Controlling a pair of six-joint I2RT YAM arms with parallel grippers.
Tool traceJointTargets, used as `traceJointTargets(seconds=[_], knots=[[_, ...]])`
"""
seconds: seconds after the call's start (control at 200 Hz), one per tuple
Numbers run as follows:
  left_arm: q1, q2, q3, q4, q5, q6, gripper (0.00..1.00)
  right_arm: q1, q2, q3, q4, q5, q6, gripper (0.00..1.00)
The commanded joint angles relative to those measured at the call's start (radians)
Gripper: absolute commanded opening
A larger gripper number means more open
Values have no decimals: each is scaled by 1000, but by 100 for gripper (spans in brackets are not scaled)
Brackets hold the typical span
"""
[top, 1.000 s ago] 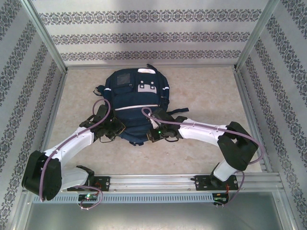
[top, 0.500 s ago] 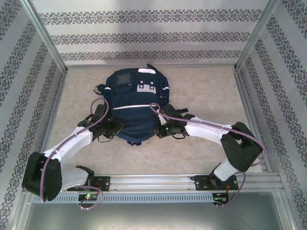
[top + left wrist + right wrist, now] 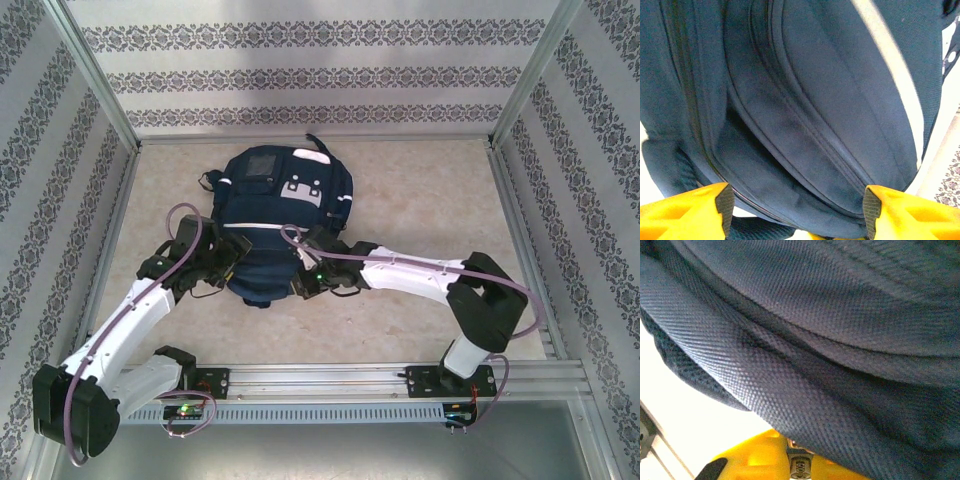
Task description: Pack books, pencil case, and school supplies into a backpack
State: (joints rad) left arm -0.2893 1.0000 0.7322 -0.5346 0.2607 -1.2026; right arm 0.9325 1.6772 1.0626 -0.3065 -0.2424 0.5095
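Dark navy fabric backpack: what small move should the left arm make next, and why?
Probably ease the left gripper forward and close it on a seam of the dark navy fabric backpack: its yellow fingers stand open with fabric just beyond them, while the right gripper seems to pinch the near edge.

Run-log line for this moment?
backpack: flat on table | left pincer: open at its near end | right pincer: shut on its fabric
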Motion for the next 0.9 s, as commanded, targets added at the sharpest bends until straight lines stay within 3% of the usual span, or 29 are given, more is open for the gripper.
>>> traceJointTargets(seconds=[0.0, 0.27, 0.425, 0.515, 0.705, 0.899], knots=[[-41, 4, -36, 4, 28, -101, 70, 40, 39, 74, 15, -37, 40, 0], [-99, 79, -59, 53, -2, -158, 70, 98, 96, 138, 3, -5, 35, 0], [-101, 103, -62, 77, -21, -158, 64, 104, 96, 131, -3, 8, 30, 0], [-100, 119, -63, 96, -27, -151, 54, 104, 92, 126, -16, 26, 21, 0], [-99, 138, -58, 105, -51, -140, 12, 100, 71, 109, -61, 96, -9, 0], [-97, 130, -29, 78, -67, -126, 4, 64, 37, 33, -44, 127, -22, 0]])
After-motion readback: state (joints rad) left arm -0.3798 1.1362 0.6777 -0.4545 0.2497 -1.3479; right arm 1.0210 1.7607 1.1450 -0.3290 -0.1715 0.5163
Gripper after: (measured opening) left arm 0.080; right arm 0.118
